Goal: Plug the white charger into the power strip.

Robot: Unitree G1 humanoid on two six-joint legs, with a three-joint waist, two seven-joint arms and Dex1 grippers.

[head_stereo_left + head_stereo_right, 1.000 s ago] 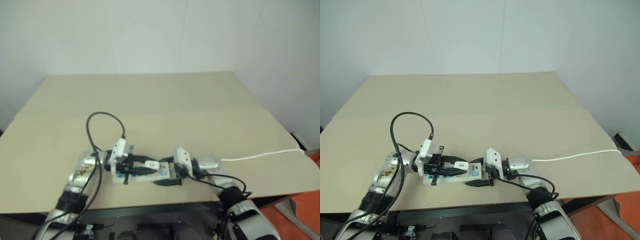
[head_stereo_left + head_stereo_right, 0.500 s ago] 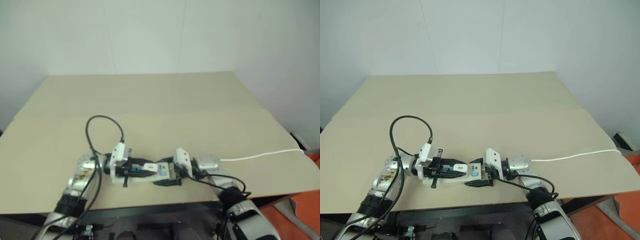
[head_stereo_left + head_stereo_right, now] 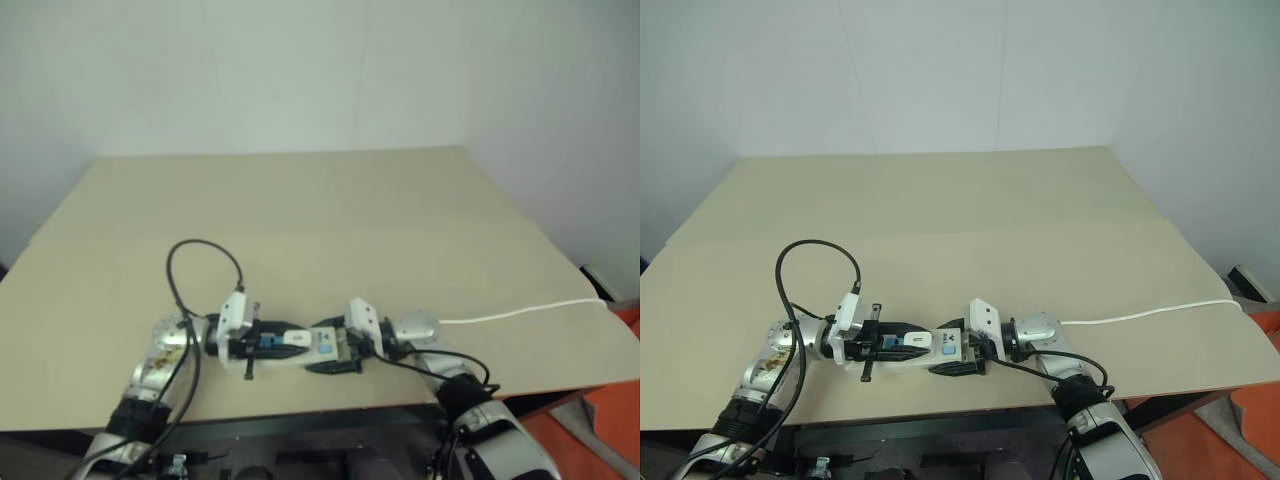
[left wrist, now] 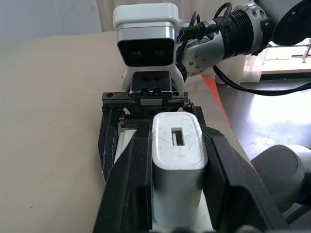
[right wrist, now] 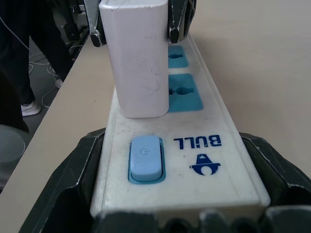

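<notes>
Left claw (image 4: 177,194), clamped on the white charger (image 4: 178,170), had lowered it onto the power strip (image 5: 194,160); right claw (image 5: 180,213) gripped the strip's end.

charger (image 5: 138,63) on power strip (image 5: 194,145) (switch end)

white charger (image 5: 138,58), white power strip (image 5: 194,160) with blue sockets

Plain room, pale walls

A broad beige flat-topped bench (image 3: 970,200) stands against plain white walls (image 3: 940,70); orange-red floor (image 3: 1230,420) shows at right.
</notes>
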